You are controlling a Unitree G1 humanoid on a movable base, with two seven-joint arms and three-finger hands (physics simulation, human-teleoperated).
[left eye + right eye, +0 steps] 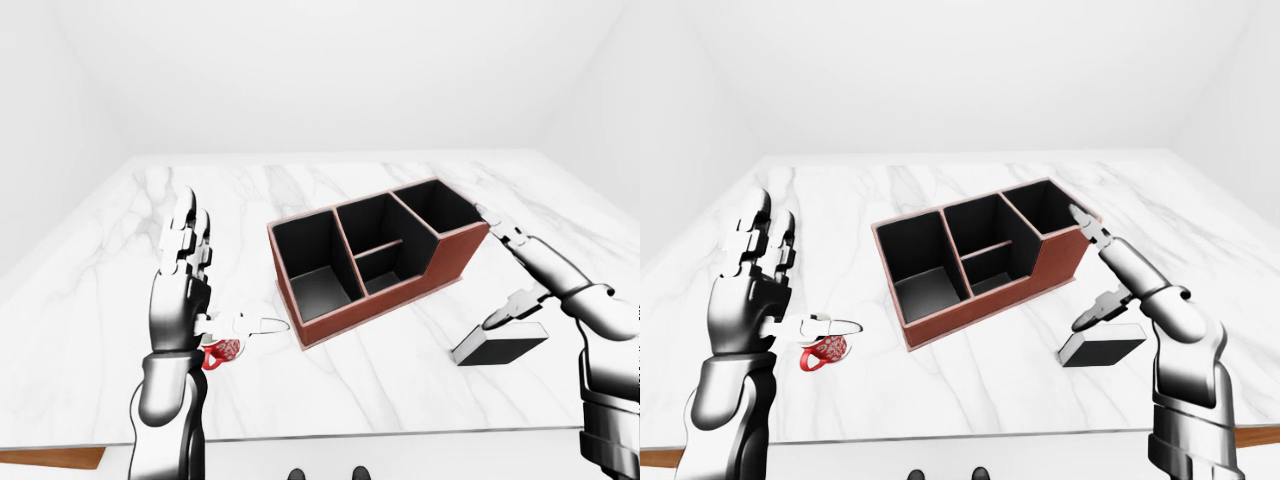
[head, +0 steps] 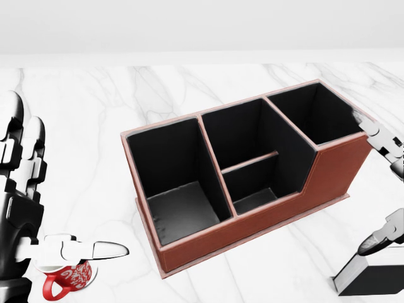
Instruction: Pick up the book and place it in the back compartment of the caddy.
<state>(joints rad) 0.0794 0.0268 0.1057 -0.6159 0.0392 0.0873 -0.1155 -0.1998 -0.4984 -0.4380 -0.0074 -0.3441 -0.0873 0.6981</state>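
Two hands: both with fingers spread, holding nothing.
Right hand (image 1: 1110,275): above the book (image 1: 1102,349).
Left hand (image 1: 185,290): by the mug (image 1: 220,352).
Caddy (image 2: 252,214): between them.

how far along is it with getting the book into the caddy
Early. Nothing is done yet: the book lies flat on the marble table, to the right of the caddy in the left-eye view, and every compartment looks empty. The right hand hangs open just above the book, fingers spread. The left hand is open near the red mug. Grasping, lifting and placing remain.
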